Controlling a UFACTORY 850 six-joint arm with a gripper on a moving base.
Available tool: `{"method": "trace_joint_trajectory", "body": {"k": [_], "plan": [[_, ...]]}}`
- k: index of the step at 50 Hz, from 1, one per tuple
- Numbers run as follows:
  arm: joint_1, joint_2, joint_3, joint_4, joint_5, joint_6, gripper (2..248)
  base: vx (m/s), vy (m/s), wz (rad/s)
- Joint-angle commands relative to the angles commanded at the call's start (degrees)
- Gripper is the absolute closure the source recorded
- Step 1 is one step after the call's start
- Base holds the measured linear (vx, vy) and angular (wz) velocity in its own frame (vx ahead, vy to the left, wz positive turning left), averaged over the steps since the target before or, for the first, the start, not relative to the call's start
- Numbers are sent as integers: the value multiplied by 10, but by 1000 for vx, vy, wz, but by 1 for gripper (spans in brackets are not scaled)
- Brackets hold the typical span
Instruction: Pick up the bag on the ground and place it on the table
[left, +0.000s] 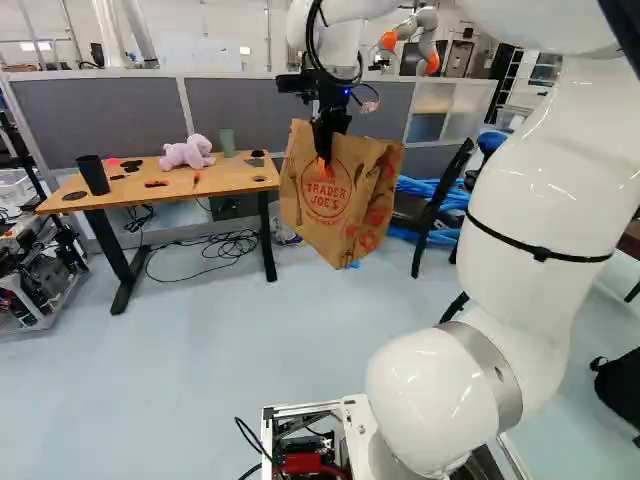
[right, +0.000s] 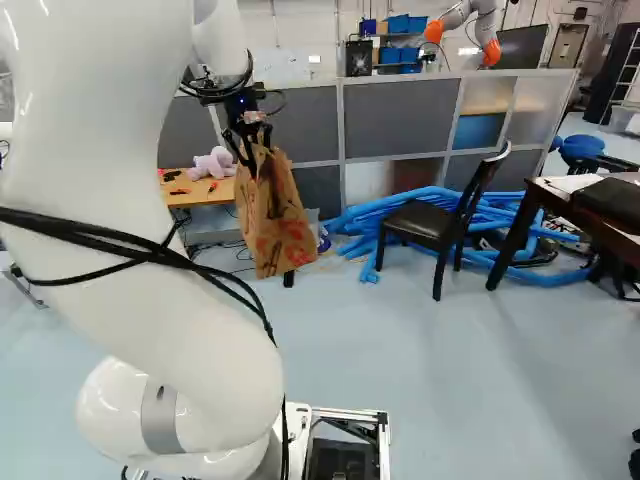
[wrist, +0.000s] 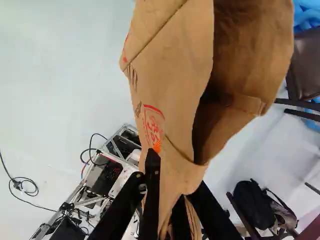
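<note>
My end effector (left: 324, 166) pinches a brown paper bag (left: 322, 205) by its rim; hanging low, it could snag the surface (left: 225, 179).

Bag (left: 325, 225) creased matt paper; table (left: 232, 181) smooth wood; arm (left: 548, 200) smooth, glossy

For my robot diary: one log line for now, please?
gripper: shut on bag | bag: hanging above floor | placement on table: not yet done

Left base view: table (left: 235, 176) before partition (left: 125, 112), bearing cup (left: 93, 176) at left, plush toy (left: 186, 153) right of it, second cup (left: 228, 143) beside toy; right base view: chair (right: 425, 224) before hoses (right: 365, 218), desk (right: 588, 222) right.
</note>
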Motion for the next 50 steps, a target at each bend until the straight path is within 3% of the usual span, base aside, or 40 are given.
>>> {"method": "trace_joint_trajectory", "body": {"k": [29,50], "plan": [[3,1,-55,0,-52,0,229,0,0,0],[3,0,-61,0,-59,0,229,23,0,-3]]}}
